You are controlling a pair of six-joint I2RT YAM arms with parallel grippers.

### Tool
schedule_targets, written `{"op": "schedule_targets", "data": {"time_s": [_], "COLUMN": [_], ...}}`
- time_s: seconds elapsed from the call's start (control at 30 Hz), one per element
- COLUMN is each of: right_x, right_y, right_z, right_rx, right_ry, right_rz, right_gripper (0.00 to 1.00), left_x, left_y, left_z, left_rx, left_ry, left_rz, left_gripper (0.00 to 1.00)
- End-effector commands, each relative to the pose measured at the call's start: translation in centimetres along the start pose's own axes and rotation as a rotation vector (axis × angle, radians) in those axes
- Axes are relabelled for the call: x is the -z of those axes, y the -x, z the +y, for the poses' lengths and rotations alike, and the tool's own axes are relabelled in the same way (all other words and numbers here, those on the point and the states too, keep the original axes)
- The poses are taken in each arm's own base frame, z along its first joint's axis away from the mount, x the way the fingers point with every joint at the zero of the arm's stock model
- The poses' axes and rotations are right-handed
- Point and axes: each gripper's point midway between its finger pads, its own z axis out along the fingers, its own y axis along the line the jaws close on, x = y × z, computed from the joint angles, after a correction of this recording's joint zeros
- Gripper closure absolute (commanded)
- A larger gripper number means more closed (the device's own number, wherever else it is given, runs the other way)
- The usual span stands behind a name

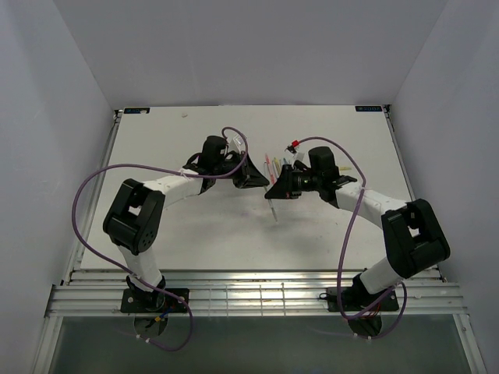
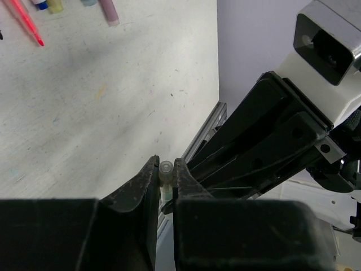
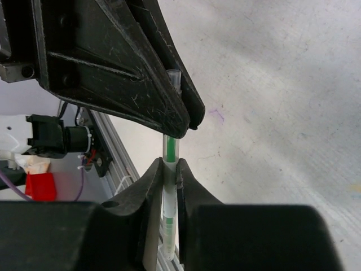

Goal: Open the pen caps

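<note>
Pen cap [image 2: 166,168]: pale, translucent and stubby, pinched between the two black fingers of the left gripper [image 1: 263,183], whose jaws are drawn in to a narrow slit around it. In the left wrist view its round end shows just past the fingertips, with a trace of green below. The pen [image 3: 170,148] it belongs to has a clear barrel with a green core and is clamped lower down by the right gripper [image 3: 170,166], jaws likewise narrow and tight on the barrel. The two grippers meet tip to tip above the middle of the table [image 1: 195,234]. Only a short stretch of barrel shows between them. The joint of cap and barrel is hidden behind the left fingers, so I cannot tell whether the cap is seated or drawn off. In the top view the pen's free end points toward the near side, below the right gripper; whether it touches the table cannot be told. Loose pens [image 1: 273,165] lie side by side on the table just far of the grippers. The left wrist view shows a red-pink one [image 2: 28,22], a yellow one [image 2: 54,5] and a pale pink one [image 2: 108,12], all cut off by the frame edge. Writing: two small blue labels [image 1: 135,110] sit at the far corners of the table, text too small to read; none is legible on pens or cap. Purple cables [image 1: 78,202] loop from both arms. A small red piece [image 1: 294,145] sits by the right wrist; I cannot identify it. A slatted metal rail [image 1: 234,296] runs along the near table edge.
</note>
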Motion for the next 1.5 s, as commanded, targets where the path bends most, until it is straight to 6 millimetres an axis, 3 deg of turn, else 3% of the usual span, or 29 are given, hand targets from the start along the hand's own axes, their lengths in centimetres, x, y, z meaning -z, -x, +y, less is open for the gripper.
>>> {"op": "schedule_targets", "data": {"time_s": [0.0, 0.1, 0.13, 0.17, 0.23, 0.27, 0.3, 0.37, 0.4, 0.47, 0.57, 0.7, 0.83, 0.93, 0.97, 1.17, 1.33, 1.37, 1.47], "right_x": [-0.9, -1.7, -1.9, -2.7, -2.2, -2.7, -1.3, -1.1, 0.1, 0.4, -0.5, -2.8, -1.9, -0.5, 0.6, 3.3, 3.9, 4.1, 4.0], "right_y": [0.5, 0.1, 0.0, -1.0, -0.9, -1.9, -0.7, -2.1, -1.4, -1.8, -1.3, -0.9, 2.2, 5.1, 6.5, 11.4, 13.5, 13.6, 13.8], "right_z": [1.1, 0.8, 0.4, 0.7, -2.4, -2.1, -4.2, -5.0, -5.9, -6.2, -5.0, -3.0, -3.1, -4.3, -5.5, -8.3, -11.5, -12.3, -14.4], "right_rx": [0.050, 0.080, 0.130, 0.170, 0.287, 0.367, 0.434, 0.527, 0.555, 0.574, 0.572, 0.477, 0.369, 0.337, 0.318, 0.277, 0.281, 0.268, 0.243], "right_ry": [0.018, -0.051, -0.095, -0.143, -0.449, -0.534, -0.750, -0.903, -1.021, -1.079, -0.994, -0.726, -0.616, -0.617, -0.641, -0.648, -0.681, -0.687, -0.682], "right_rz": [-0.001, 0.022, 0.032, 0.063, 0.095, 0.124, 0.084, 0.153, 0.134, 0.144, 0.097, 0.098, 0.046, 0.010, -0.005, -0.037, -0.009, -0.001, 0.011], "right_gripper": [0.92, 0.92, 0.92, 0.92, 0.92, 0.92, 0.92, 0.92, 0.92, 0.92, 0.92, 0.92, 0.92, 0.92, 0.92, 0.92, 0.92, 0.92, 0.92], "left_x": [0.6, 1.1, 1.5, 1.9, 3.2, 3.9, 5.2, 6.5, 8.2, 9.4, 11.6, 12.6, 13.7, 14.2, 14.4, 14.1, 14.1, 13.8, 13.7], "left_y": [1.4, 2.8, 2.6, 4.1, 5.8, 6.9, 9.1, 10.6, 12.2, 13.0, 13.8, 13.5, 13.3, 13.5, 13.8, 14.0, 15.3, 15.2, 15.6], "left_z": [-2.2, -2.0, -1.0, -1.3, -0.2, 0.2, 0.4, 1.8, 2.1, 2.9, 3.7, 4.7, 7.1, 9.2, 9.8, 14.3, 17.0, 18.2, 19.2], "left_rx": [-0.065, -0.101, -0.072, -0.114, -0.096, -0.101, -0.090, -0.036, -0.010, 0.018, 0.028, 0.015, -0.039, -0.060, -0.073, -0.070, -0.081, -0.067, -0.069], "left_ry": [0.000, 0.063, 0.121, 0.144, 0.213, 0.240, 0.252, 0.284, 0.270, 0.263, 0.270, 0.282, 0.433, 0.533, 0.565, 0.684, 0.787, 0.810, 0.828], "left_rz": [-0.039, -0.084, -0.074, -0.110, -0.140, -0.168, -0.215, -0.229, -0.256, -0.265, -0.307, -0.326, -0.321, -0.311, -0.312, -0.246, -0.216, -0.198, -0.186], "left_gripper": [1.00, 1.00, 1.00, 1.00, 1.00, 1.00, 1.00, 1.00, 1.00, 1.00, 1.00, 1.00, 1.00, 1.00, 1.00, 1.00, 1.00, 1.00, 1.00]}}
